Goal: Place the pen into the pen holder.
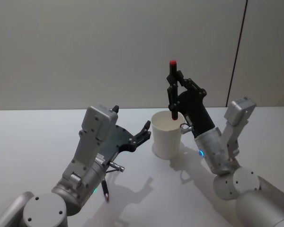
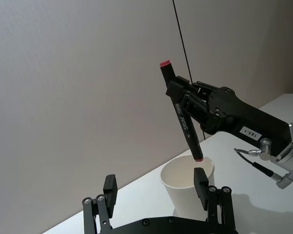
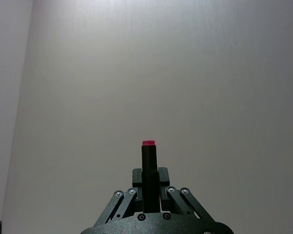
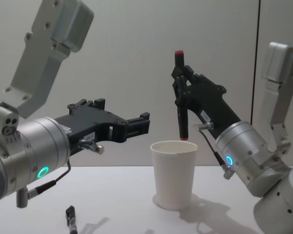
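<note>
Over the mouth of the white paper-cup pen holder (image 1: 166, 139), the black, red-ended pen (image 1: 172, 71) stands nearly upright, its lower tip seemingly just above the rim. The right gripper (image 1: 174, 97) has its jaws closed on the pen's middle. At the pen holder's 9 o'clock the left gripper (image 1: 131, 118) hovers, jaws spread apart. At 7 o'clock, a second pen (image 1: 105, 191) lies on the white surface (image 1: 38, 132).

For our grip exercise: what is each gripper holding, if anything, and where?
Right gripper clamps the black marker on its upper barrel; left gripper, open, holds nothing.
</note>
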You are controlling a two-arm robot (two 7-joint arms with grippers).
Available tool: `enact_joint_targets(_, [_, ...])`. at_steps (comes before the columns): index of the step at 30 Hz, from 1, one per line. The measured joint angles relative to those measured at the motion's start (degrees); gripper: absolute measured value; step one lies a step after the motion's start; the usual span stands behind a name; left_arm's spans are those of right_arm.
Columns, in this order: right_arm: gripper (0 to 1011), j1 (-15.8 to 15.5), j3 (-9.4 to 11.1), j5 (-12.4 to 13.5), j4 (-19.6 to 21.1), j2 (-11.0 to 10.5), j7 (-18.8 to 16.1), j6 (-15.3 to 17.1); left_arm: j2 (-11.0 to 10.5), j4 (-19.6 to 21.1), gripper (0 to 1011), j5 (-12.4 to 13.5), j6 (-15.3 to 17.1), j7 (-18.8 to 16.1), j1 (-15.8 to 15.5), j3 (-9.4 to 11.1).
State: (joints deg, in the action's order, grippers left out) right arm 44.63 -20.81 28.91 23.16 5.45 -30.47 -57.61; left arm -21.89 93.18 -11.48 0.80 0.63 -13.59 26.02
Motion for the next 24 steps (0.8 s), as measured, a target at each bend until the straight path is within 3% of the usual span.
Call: enact_joint_targets(24, [177,3.64,0.75,-2.65,-7.37,2.02,2.05,0.5,0.0,0.0,1004,0.0,0.0,0.0,0.0,0.0])
